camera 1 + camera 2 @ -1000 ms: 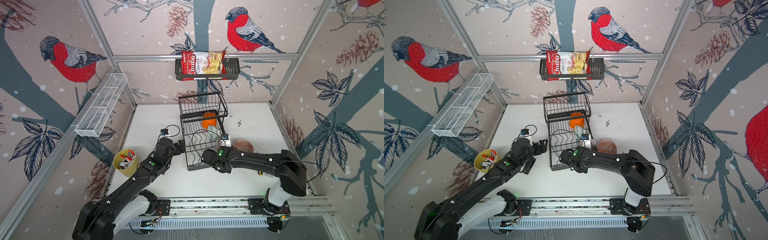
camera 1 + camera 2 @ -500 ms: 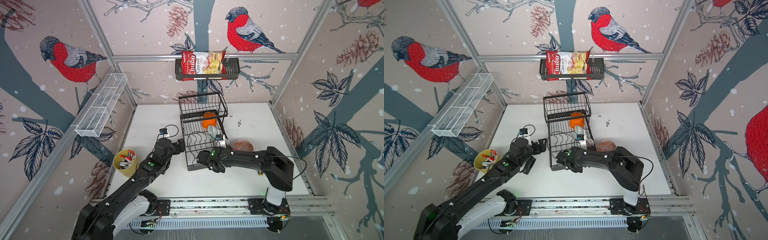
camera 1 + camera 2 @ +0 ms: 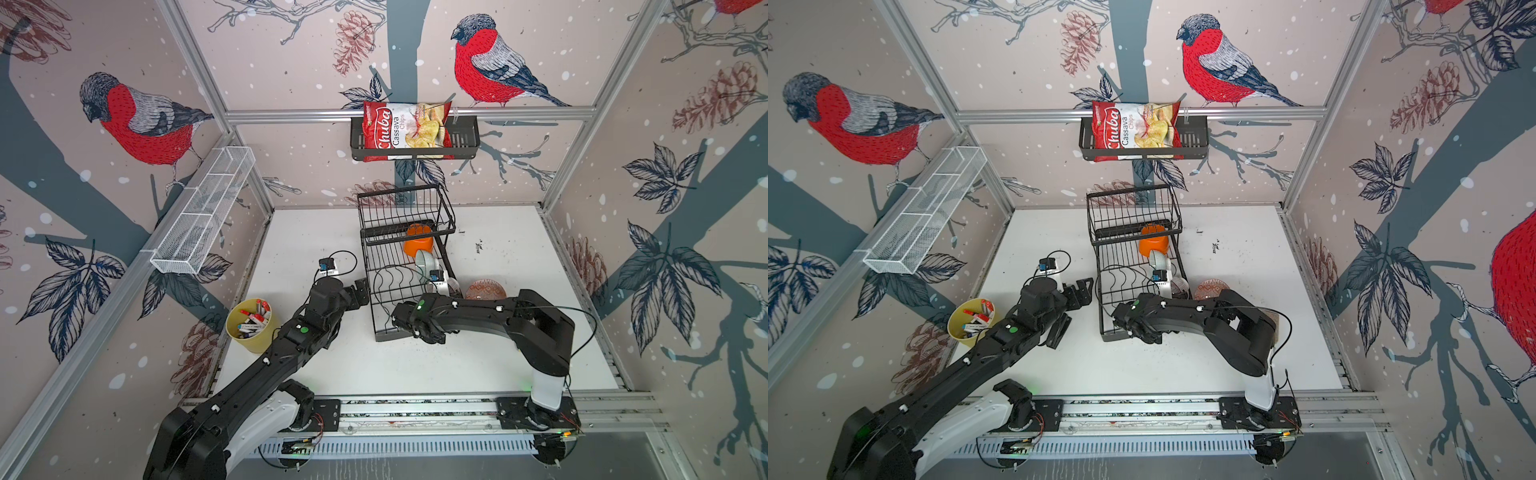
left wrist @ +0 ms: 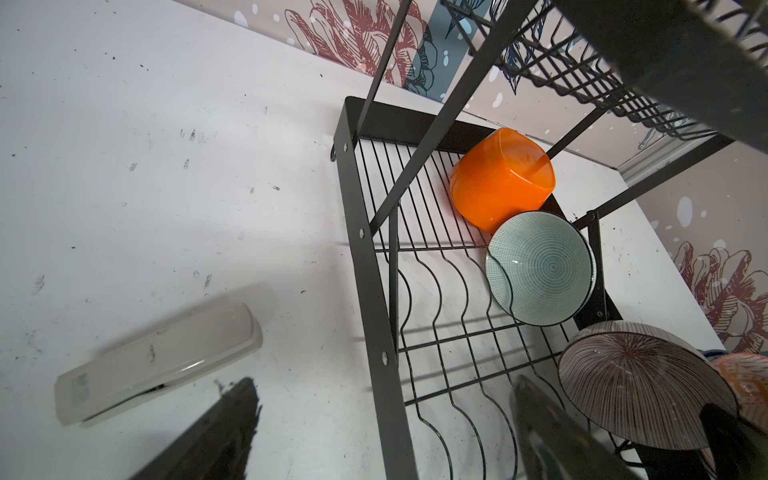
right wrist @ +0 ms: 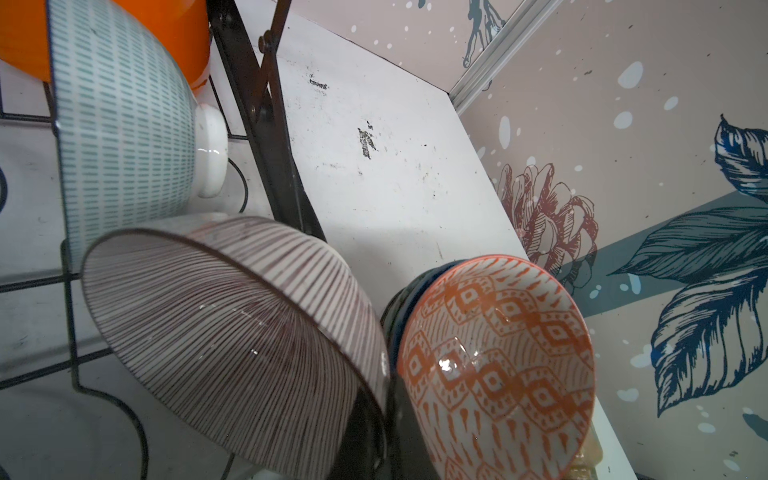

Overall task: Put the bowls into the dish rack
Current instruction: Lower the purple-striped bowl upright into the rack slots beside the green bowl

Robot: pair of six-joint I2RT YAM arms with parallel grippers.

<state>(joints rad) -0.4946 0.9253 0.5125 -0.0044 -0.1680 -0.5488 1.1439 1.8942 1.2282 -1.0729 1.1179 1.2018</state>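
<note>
**Right wrist view.** My right gripper (image 5: 384, 440) is pinched on the rim of the striped bowl (image 5: 232, 332). The bowl hangs tipped on edge over the rack (image 5: 278, 158), just inside its edge. Past it, the mint bowl (image 5: 120, 137) stands on edge in the rack, right beside the orange bowl (image 5: 174, 33). Outside the rack, on the table (image 5: 374, 187), the red bowl (image 5: 498, 365) sits nested in a blue bowl (image 5: 401, 307). I cannot tell how many more lie under that.

**Left wrist view.** My left gripper (image 4: 384, 386) has its jaws wide apart and holds nothing. It hovers at the rack's opposite edge, with one finger (image 4: 220, 432) over the table and the other over the rack. The wavy wires (image 4: 436, 299) nearest me are bare. Orange, mint and striped bowls run in a row along the far edge.

**Both top views.** The rack stands mid-table and its raised basket (image 3: 405, 210) holds nothing. My left gripper sits just beside the rack's left side. My right arm reaches over the near end of the rack to the striped bowl. The red bowl rests on the table just right of the rack.

**Progress.** By my reckoning two bowls are loaded and a third is in my grip, about to be set down. The red bowl and whatever is stacked under it are not yet loaded, so I would call the job well short of finished.
</note>
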